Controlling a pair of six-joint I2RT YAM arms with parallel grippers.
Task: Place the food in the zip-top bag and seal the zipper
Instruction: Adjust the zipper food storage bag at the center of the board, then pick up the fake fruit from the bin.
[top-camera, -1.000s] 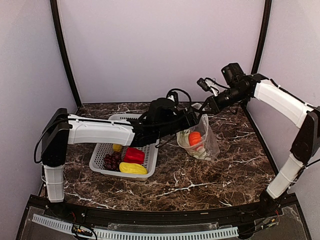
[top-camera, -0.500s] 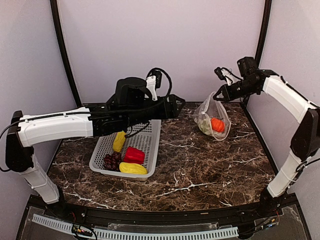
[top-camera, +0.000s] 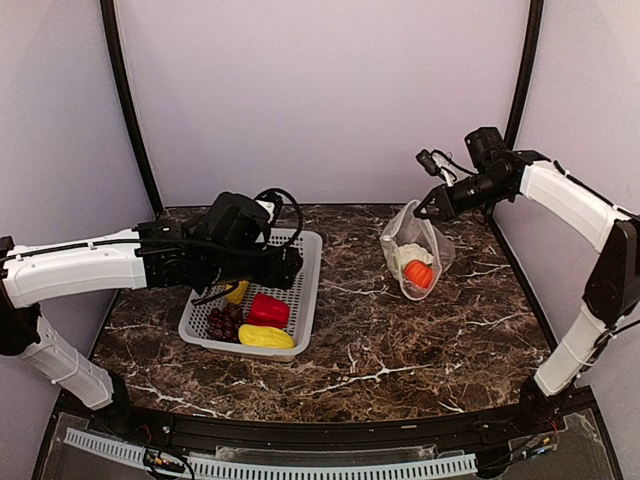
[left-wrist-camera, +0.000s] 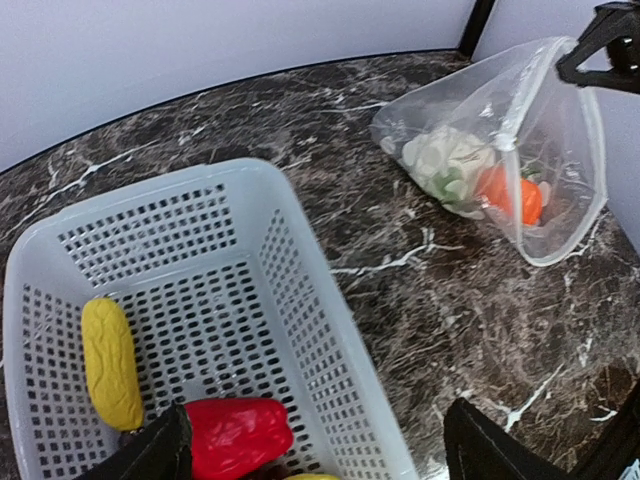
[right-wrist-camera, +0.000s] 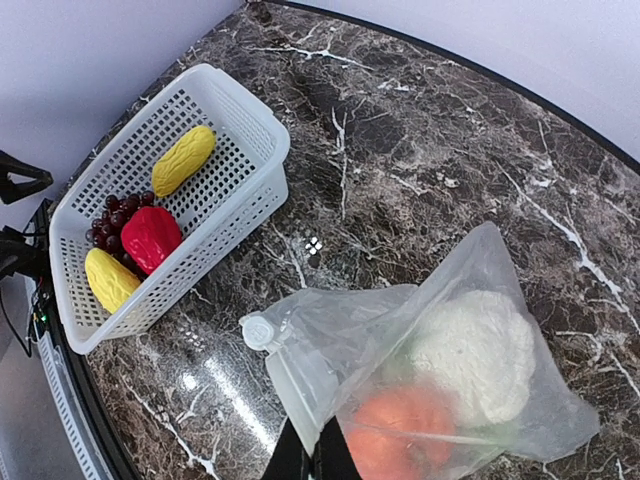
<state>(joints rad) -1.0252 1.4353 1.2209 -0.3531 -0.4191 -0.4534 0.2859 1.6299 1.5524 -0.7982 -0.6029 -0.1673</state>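
Observation:
My right gripper (top-camera: 430, 205) is shut on the mouth edge of the zip-top bag (top-camera: 410, 250) and holds it hanging above the table at the back right. Inside the bag lie the white cauliflower (right-wrist-camera: 480, 350) and the orange pumpkin (right-wrist-camera: 400, 430). The zipper (right-wrist-camera: 290, 385) runs down from my right gripper (right-wrist-camera: 318, 462) to a white slider (right-wrist-camera: 258, 330), and the mouth gapes. My left gripper (left-wrist-camera: 320, 460) hangs open and empty over the basket's right wall. Below it lie a red pepper (left-wrist-camera: 235, 435) and a yellow piece (left-wrist-camera: 112, 362).
The grey perforated basket (top-camera: 312, 262) stands at the left middle and holds the red pepper (top-camera: 268, 310), two yellow pieces (top-camera: 265, 337) and dark grapes (top-camera: 222, 322). Bare marble lies between the basket and the bag. Walls enclose the table on three sides.
My left arm has swung back from beside the bag to the left and down over the basket. The bag has swayed in my right gripper, which stays shut on it.

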